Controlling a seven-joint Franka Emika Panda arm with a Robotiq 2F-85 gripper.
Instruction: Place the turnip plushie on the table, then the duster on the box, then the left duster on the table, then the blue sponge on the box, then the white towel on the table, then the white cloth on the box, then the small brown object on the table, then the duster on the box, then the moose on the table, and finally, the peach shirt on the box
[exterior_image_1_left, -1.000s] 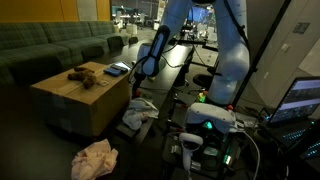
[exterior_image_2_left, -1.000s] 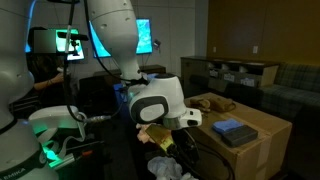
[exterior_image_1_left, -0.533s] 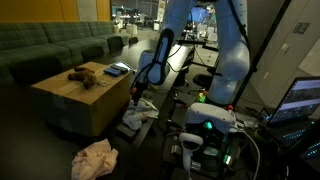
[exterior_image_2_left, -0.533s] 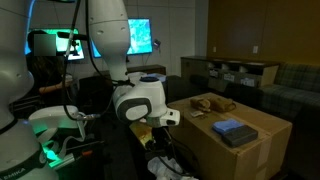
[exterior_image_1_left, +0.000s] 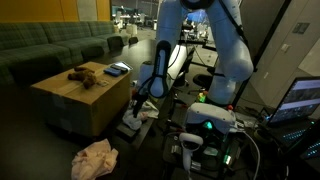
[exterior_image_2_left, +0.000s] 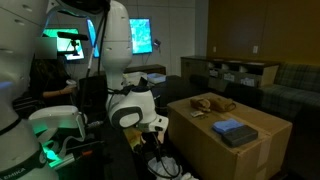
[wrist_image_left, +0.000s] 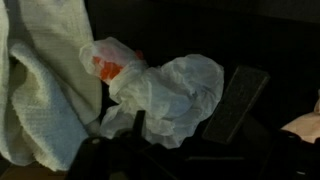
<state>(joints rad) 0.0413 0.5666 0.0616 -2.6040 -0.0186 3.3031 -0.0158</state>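
One claw (exterior_image_1_left: 136, 101), jaws apart — beside box (exterior_image_1_left: 70, 108) edge

An exterior view stands back, facing the box (exterior_image_1_left: 70, 108) at middle left, the arm (exterior_image_1_left: 160, 60) at centre. An exterior view sits nearer and shares both: box (exterior_image_2_left: 205, 135) lower right, arm (exterior_image_2_left: 115, 50) left. The wrist view looks closely down, seemingly onto the white cloth (wrist_image_left: 40, 90).
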